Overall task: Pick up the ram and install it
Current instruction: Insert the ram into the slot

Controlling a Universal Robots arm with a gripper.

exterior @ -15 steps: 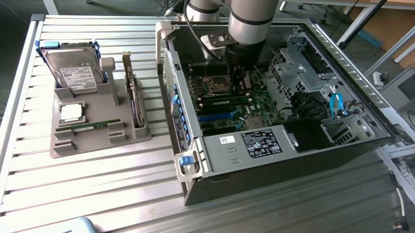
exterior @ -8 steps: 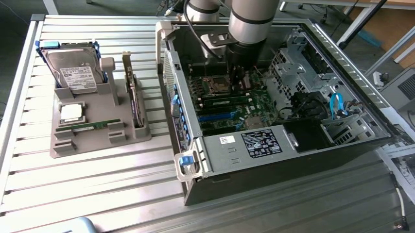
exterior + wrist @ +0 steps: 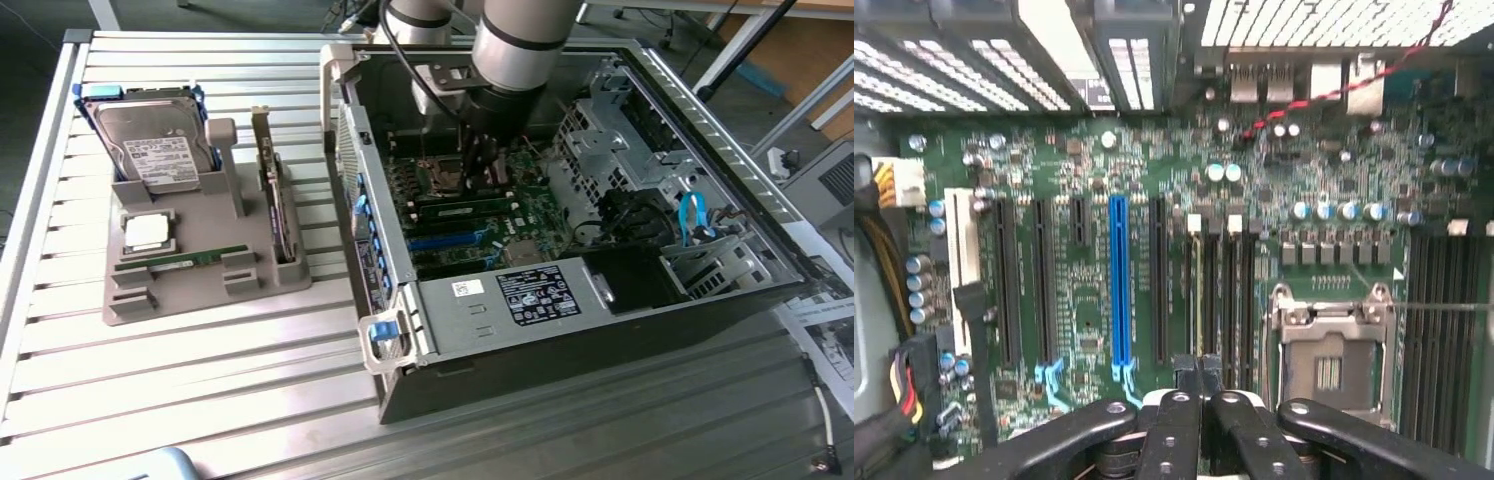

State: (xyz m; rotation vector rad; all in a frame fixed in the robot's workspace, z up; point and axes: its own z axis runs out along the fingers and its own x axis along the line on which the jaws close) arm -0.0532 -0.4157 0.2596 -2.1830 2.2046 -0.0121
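The robot arm [image 3: 514, 50] reaches down into the open computer case [image 3: 561, 330], which lies on its side on the slatted metal table [image 3: 200, 400]. Its gripper [image 3: 1197, 365] hangs just over the green motherboard [image 3: 1084, 180], near the memory slots [image 3: 1219, 290], beside the bare processor socket [image 3: 1326, 360]. The fingers [image 3: 1184, 365] are pressed together with nothing between them. A blue expansion slot [image 3: 1118, 280] runs alongside black ones on the board.

1 ram stick [image 3: 461, 210] already sits flat in a slot inside the case, just in front of the arm. Another ram stick [image 3: 180, 262] lies in the grey holder tray [image 3: 200, 290] on the exterior view's left, well apart from the case. That tray also carries a hard drive [image 3: 158, 140], a square processor chip [image 3: 147, 232] and an upright expansion card [image 3: 276, 200].
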